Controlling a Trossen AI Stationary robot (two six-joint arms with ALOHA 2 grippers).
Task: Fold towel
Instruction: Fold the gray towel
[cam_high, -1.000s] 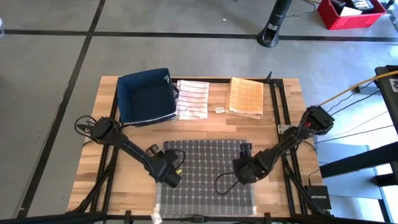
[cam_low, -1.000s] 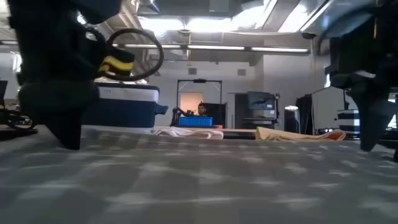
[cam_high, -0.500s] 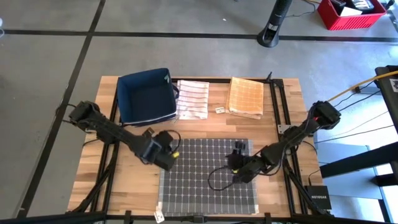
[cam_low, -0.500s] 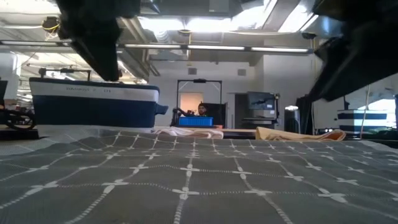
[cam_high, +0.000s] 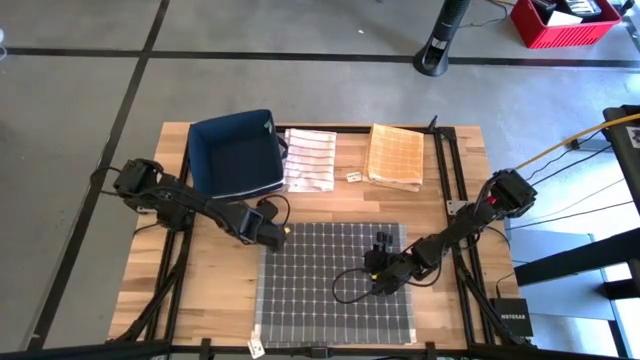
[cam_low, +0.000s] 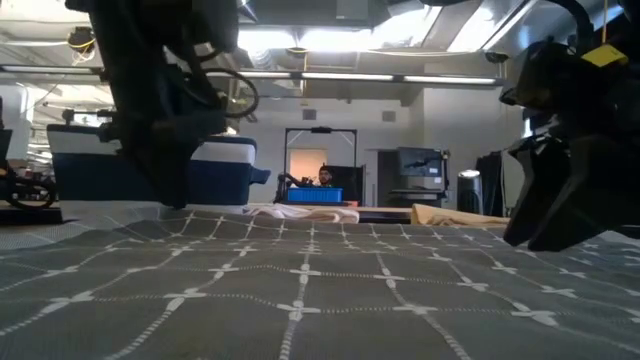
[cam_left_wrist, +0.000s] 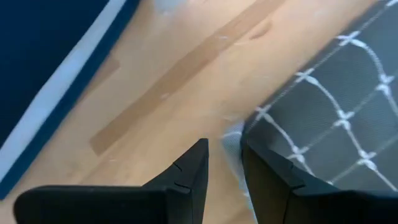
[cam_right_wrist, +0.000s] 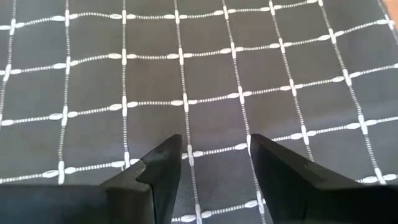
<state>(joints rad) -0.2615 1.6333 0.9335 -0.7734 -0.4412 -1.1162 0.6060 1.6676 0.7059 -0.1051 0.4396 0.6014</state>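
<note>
- Looking down on the wooden bench (cam_high: 215, 285), we see the grey towel (cam_high: 335, 285) spread flat on its near half, its near edge reaching the bench's front rim.
- Bare wood lies open to the left of the towel; on the right, the towel's edge runs close to the black frame rail (cam_high: 462, 290).
- Along the far side sit a navy fabric bin (cam_high: 235, 155), a striped white cloth (cam_high: 309, 160) and a folded tan cloth (cam_high: 397, 156), well apart from the towel.
- The towel is a soft dark grey weave with a stitched white grid; it lies smooth, a paler hem showing at its far left corner.
- Our left jaws (cam_left_wrist: 224, 168) hang at that far left corner, narrowly parted, the corner's pale hem lying in the gap between them; we cannot tell whether they pinch it.
- Our right jaws (cam_right_wrist: 214, 158) stand wide apart just over the towel's right-hand part, inside its edge, with only flat cloth between them and nothing held.
</note>
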